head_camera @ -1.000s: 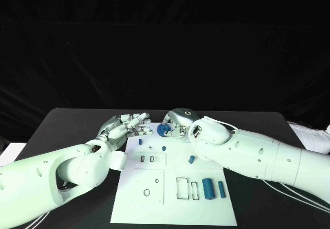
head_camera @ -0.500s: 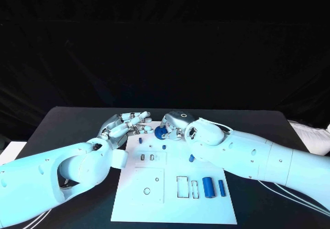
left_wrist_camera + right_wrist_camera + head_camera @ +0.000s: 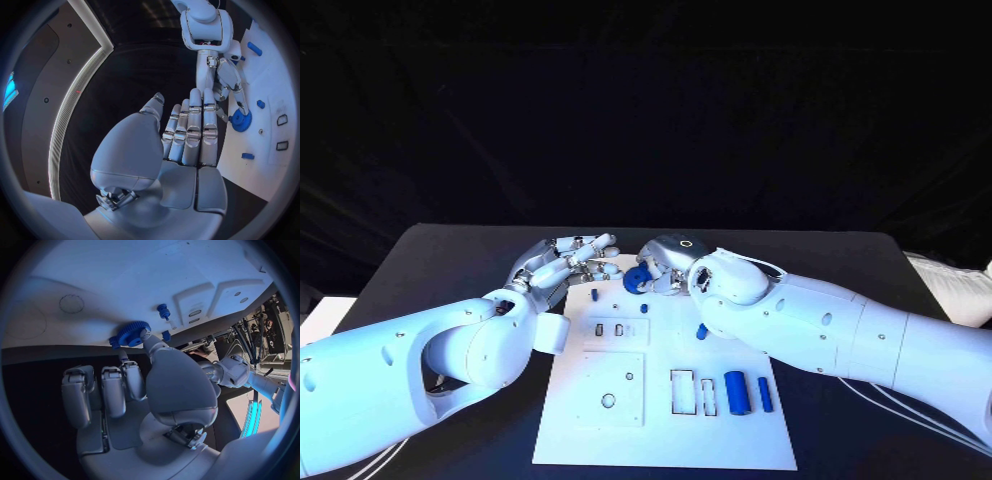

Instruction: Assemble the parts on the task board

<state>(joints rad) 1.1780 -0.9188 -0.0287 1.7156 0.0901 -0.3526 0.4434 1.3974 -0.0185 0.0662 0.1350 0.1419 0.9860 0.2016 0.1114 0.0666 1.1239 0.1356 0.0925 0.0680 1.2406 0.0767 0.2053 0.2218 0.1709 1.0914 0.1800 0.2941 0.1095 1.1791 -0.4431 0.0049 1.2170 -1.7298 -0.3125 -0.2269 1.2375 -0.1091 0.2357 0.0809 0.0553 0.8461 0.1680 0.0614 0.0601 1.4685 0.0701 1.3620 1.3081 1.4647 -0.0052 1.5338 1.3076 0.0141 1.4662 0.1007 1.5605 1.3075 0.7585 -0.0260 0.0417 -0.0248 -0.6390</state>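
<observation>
Blue gear pinched by right hand at task board edge; left hand open, empty.

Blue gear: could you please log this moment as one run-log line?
right hand: pinches blue gear | left hand: holds nothing, fingers extended | gear: at task board far edge

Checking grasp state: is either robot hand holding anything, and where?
The right robot hand pinches the blue gear at its toothed rim, at the board's far edge. The left robot hand holds nothing.
</observation>
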